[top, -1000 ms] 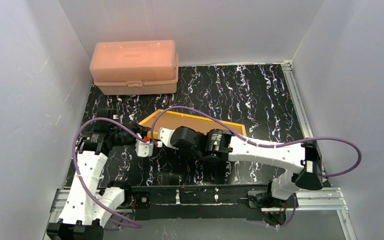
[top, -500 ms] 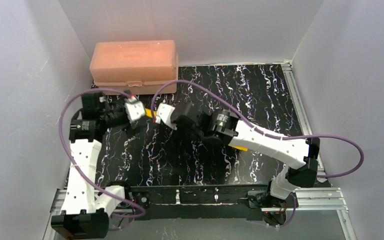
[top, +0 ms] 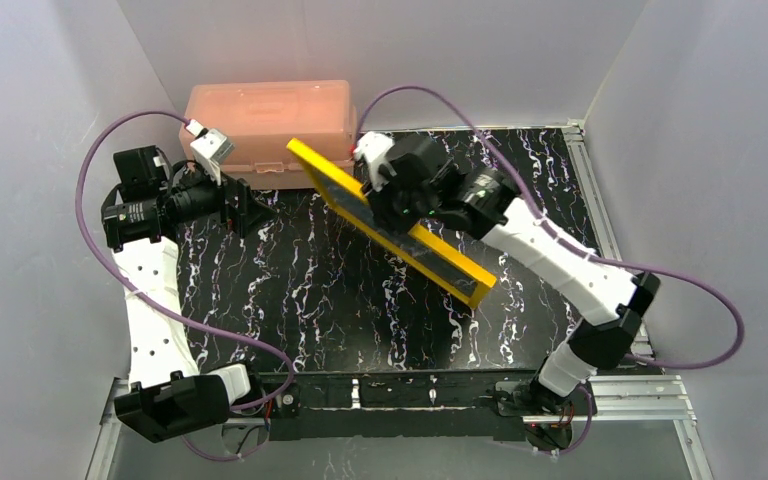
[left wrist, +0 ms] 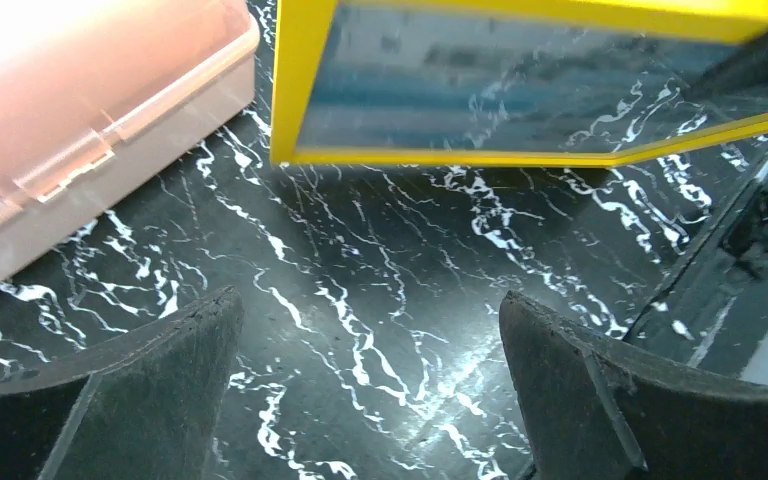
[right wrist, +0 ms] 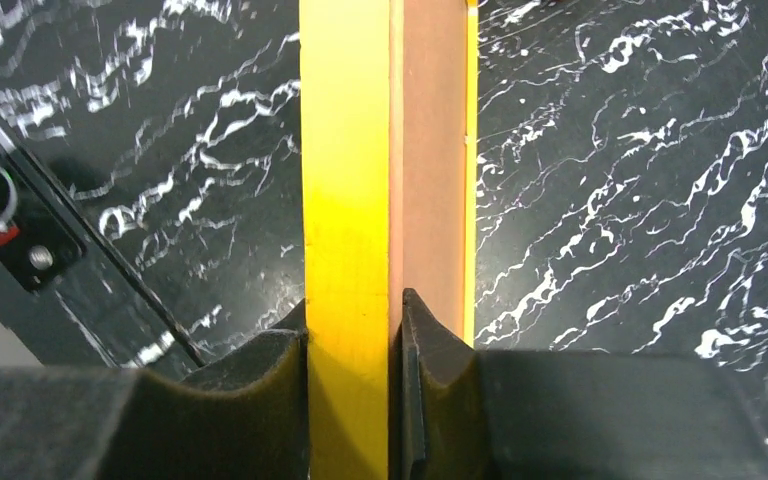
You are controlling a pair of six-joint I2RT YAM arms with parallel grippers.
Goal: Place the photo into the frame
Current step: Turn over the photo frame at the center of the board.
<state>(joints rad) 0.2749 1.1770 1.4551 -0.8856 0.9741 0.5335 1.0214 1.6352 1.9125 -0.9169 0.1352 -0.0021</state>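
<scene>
My right gripper point(top: 370, 192) point(right wrist: 353, 320) is shut on the frame point(top: 315, 165) point(right wrist: 345, 150), gripping its yellow rim from both sides. It holds the frame on edge above the table, slanting from back left to front right. The brown backing board point(right wrist: 430, 150) sits in the frame's back. The left wrist view shows the frame point(left wrist: 295, 90) from the front, with a bluish sheen behind its glass. I cannot tell if that is the photo. My left gripper point(top: 250, 207) point(left wrist: 368, 305) hangs open and empty, left of the frame and apart from it.
A pink plastic box point(top: 265, 125) point(left wrist: 60, 130) stands shut at the back left, just behind the left gripper and the frame's far corner. The black marbled table point(top: 300, 300) is walled in white on three sides, with metal rails point(top: 600, 215) along its right and near edges.
The frame lay flat, back up; the right arm has lifted it, turned it on edge and carried it backward. The left gripper has opened, let go and drawn back left toward the box.
</scene>
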